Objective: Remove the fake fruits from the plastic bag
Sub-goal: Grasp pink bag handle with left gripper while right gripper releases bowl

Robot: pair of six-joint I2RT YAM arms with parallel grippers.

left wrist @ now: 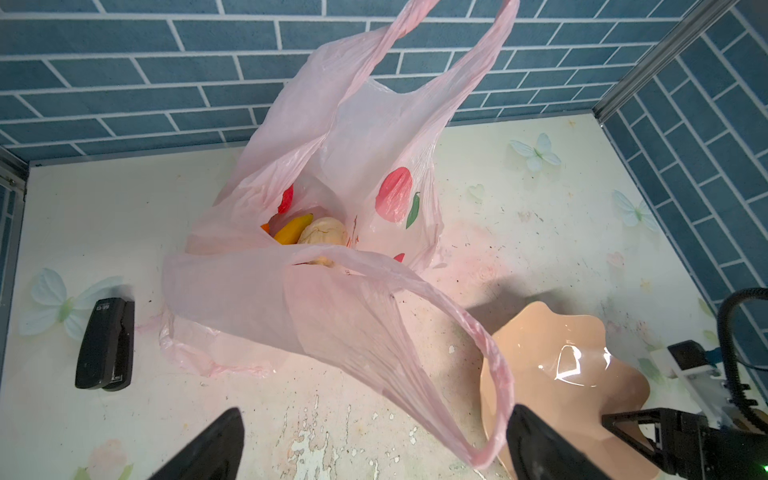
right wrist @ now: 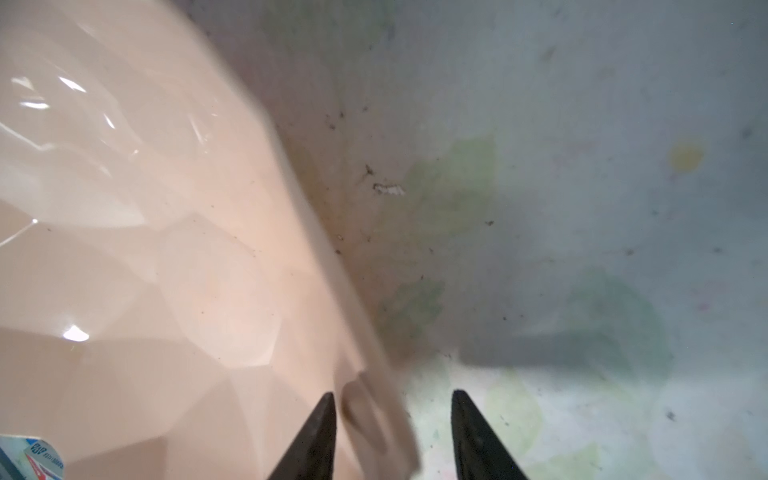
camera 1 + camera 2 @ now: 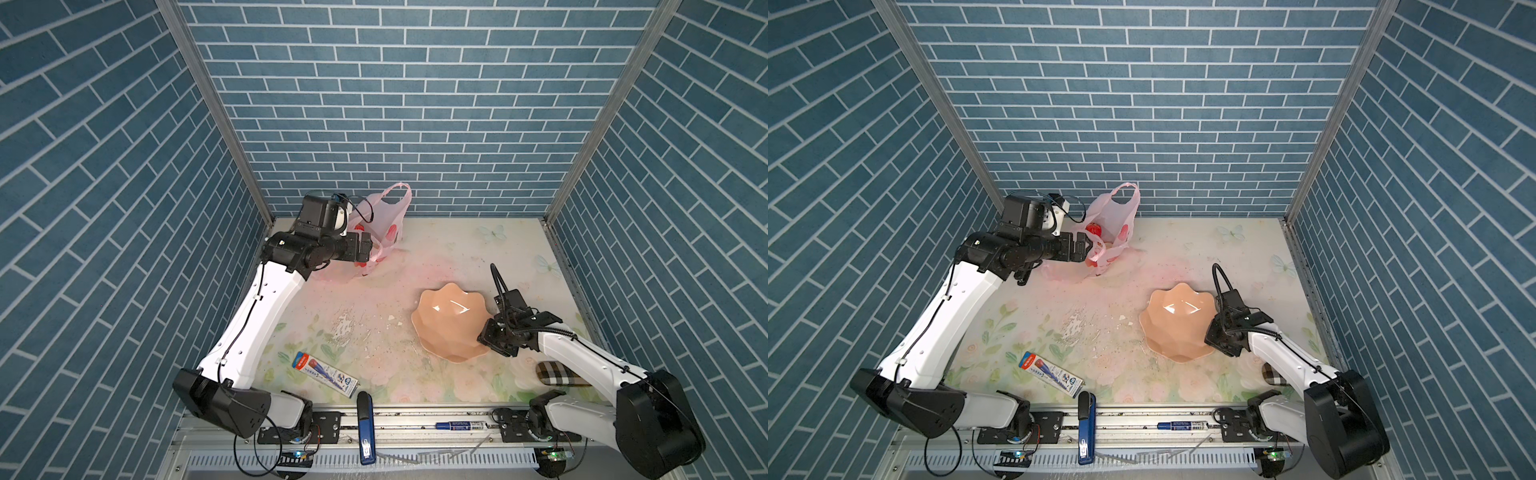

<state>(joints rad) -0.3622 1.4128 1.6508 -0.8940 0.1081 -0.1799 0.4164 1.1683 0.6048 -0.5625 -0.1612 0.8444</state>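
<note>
On the left, the left gripper [image 3: 365,250] reaches up to the plastic bag [image 3: 392,216]. Its two fingers are wide apart and squeeze nothing. One thin bag handle [image 1: 494,374] hangs right beside one finger [image 1: 536,440]. The pink bag stands open at the back of the table [image 3: 457,249], close to the wall. The fake fruits [image 1: 309,237] sit down inside it: a yellow banana [image 1: 293,228], a pale cream one [image 1: 328,230] and a bit of red [image 1: 286,199]. To the right lies the peach plate [image 3: 444,328]. At its right side, the right gripper [image 2: 392,394] has its fingers apart, with the plate's edge between them.
</note>
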